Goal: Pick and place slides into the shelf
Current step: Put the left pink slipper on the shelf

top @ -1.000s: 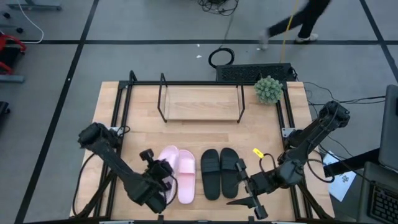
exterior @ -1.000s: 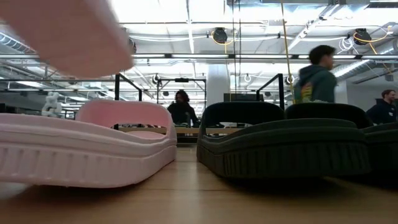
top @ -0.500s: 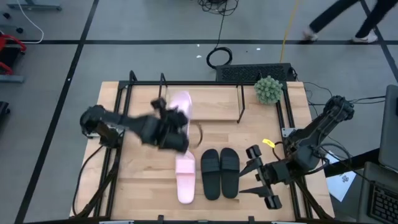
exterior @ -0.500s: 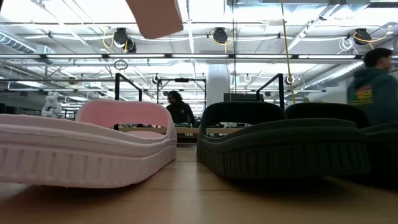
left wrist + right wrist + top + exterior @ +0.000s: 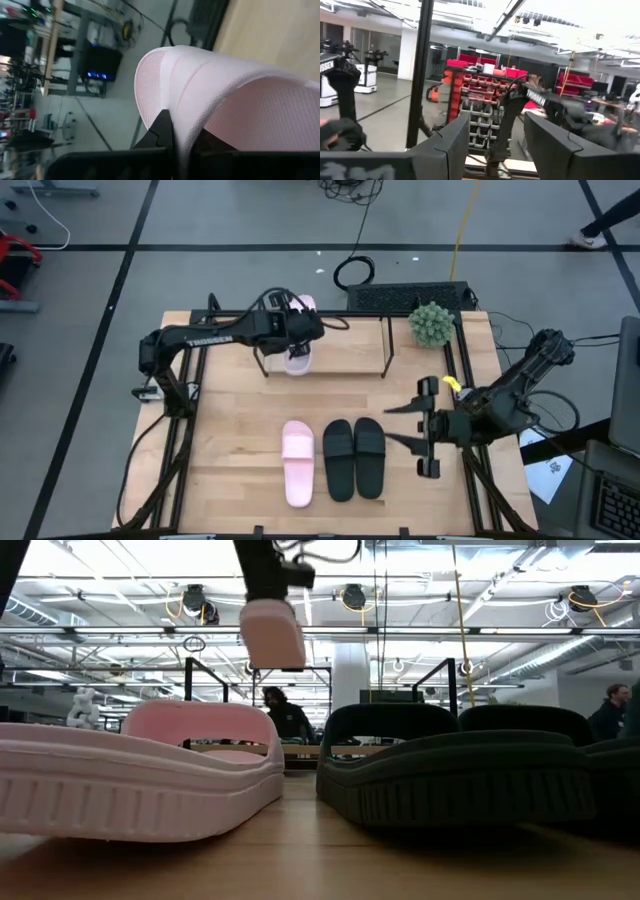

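One pink slide (image 5: 297, 348) hung over the shelf (image 5: 340, 345) at its left end, pinched by your left gripper (image 5: 291, 330). Its mate (image 5: 298, 475) lay on the table (image 5: 230, 410) just beside the black pair (image 5: 354, 457). Your right gripper (image 5: 422, 425) waited right of them, fingers spread, empty.

The left tool (image 5: 176, 145) pinches a pale pink slide (image 5: 225, 95) above the wooden board (image 5: 280, 35).

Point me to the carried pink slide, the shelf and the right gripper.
carried pink slide (image 5: 297, 358): high view, its end past the gripper.
shelf (image 5: 340, 346): high view, bare wooden board.
right gripper (image 5: 401, 423): high view, between its open fingertips.
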Controlling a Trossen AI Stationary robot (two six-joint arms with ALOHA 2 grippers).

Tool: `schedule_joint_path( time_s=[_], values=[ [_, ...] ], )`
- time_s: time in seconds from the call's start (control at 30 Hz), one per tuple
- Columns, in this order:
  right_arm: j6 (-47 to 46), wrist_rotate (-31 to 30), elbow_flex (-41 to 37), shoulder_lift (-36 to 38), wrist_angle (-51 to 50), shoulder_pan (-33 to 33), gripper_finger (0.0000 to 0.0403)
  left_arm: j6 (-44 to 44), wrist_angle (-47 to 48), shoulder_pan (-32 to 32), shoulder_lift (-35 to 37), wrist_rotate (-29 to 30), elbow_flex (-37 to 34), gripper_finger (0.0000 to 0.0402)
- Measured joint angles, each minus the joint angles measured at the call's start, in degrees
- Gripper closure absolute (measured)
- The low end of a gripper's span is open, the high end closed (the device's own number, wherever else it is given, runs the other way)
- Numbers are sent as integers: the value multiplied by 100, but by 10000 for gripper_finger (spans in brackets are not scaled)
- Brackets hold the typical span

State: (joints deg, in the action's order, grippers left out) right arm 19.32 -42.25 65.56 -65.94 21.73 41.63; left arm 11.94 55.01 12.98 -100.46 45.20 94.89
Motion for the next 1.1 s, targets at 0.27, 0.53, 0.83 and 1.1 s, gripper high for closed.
schedule_joint_path(
  time_s=[0.27, 0.53, 0.83, 1.1],
  values=[
    [405, -164, 0, 244, -21, -127, 227, 280, -862, 226, -3, -276, -1200, 402],
    [399, -296, 2, 233, -137, -419, 227, 555, -1682, 589, 4, -224, -2035, 402],
    [197, -296, 1, 233, -151, -693, 227, 1001, -2148, 743, 2, -345, -2415, 402],
    [100, -276, 0, 231, -190, -853, 227, 1324, -2629, 932, 21, -373, -2629, 402]
  ],
)
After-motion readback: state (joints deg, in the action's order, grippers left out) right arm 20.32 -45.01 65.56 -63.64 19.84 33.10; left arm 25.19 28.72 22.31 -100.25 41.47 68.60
